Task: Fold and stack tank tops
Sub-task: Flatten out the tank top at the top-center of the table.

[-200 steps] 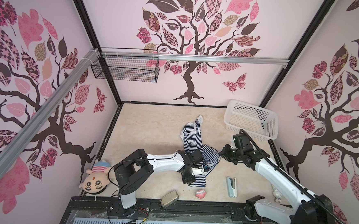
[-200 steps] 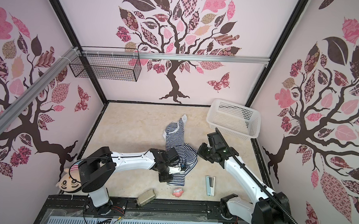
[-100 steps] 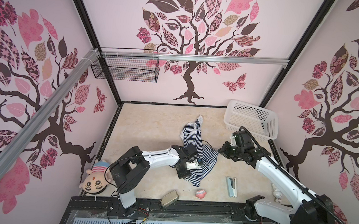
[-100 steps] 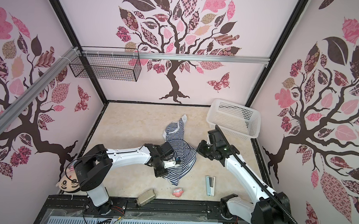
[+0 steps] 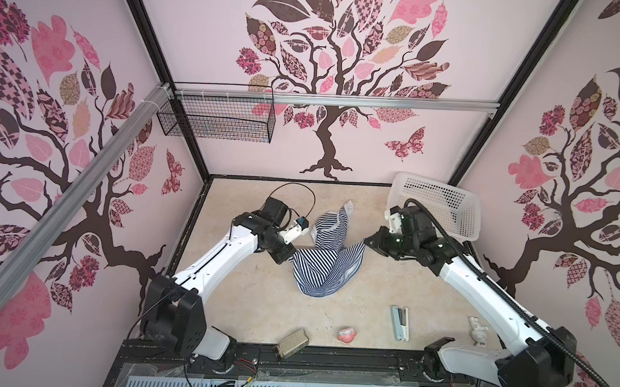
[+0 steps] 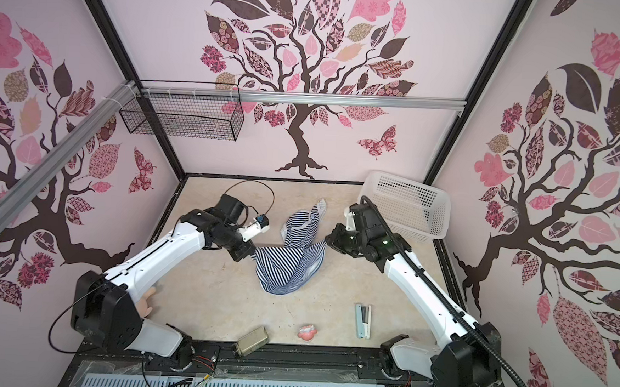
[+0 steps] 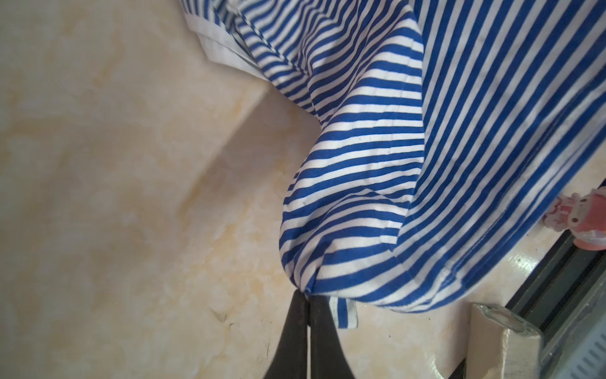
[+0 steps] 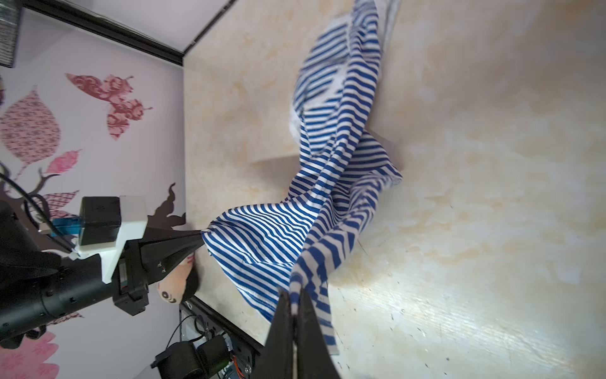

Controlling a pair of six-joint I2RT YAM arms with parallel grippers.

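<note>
Where the tank top [image 5: 324, 267] hangs: stretched between both arms over the worktop [image 5: 242, 308], its lower fold sagging; touching the surface or not, unclear.
Left fingers [image 7: 303, 302]: pressed together on a striped hem corner.
Right fingers [image 8: 290, 303]: clamped on another edge.
Hidden: plush doll [image 8: 173, 288], mostly behind the left arm.

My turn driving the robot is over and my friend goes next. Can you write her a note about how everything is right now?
The left gripper is shut on one edge of the striped tank top.
The right gripper is shut on the opposite edge.
The tank top hangs bunched between them over the middle of the table; its far end looks to rest on the table.
Done: both grips taken.
Left: spread it flat, fold it, stack it. Only one top is in view.
</note>
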